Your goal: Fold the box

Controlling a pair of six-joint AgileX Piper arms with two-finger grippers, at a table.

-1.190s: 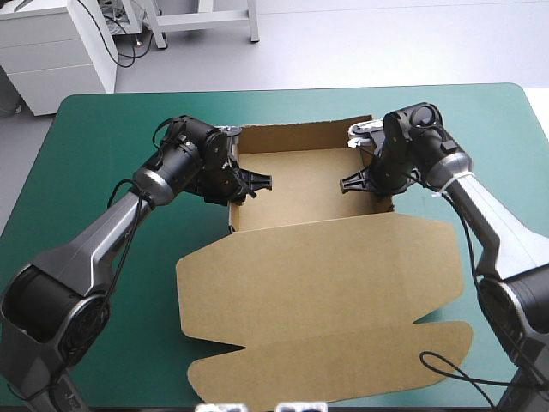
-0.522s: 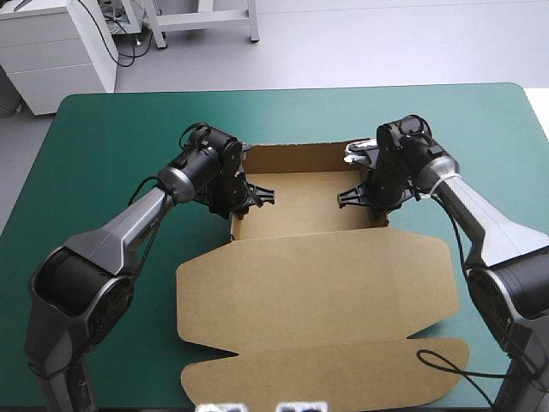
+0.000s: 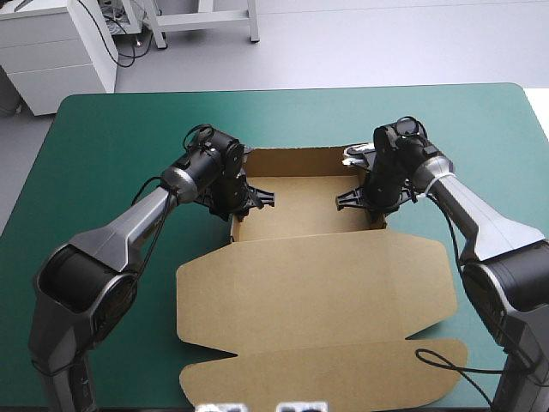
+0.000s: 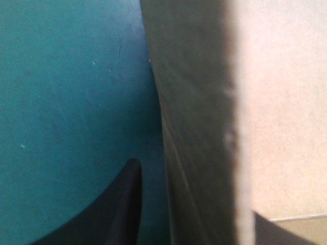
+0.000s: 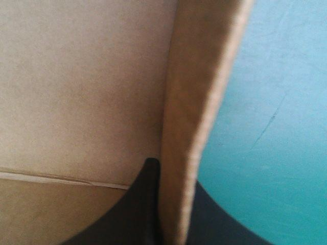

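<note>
Moved both arms down since earlier, lowering the tray. Clamped on side walls of box [image 3: 300, 210] with left pincer [image 3: 262, 196] and right pincer [image 3: 346, 200]; sitting at middle of table [image 3: 103, 129], lid flat nearside. Keep walls vertical, press evenly, avoid buckling.

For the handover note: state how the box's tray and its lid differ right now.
The tray has walls raised; the lid lies flat on the teal-green cover. The tray sits farther from the robot, the lid nearer. The left gripper and right gripper each clamp a tray side wall; neither touches the lid. Both are one brown board, joined at a fold.
</note>
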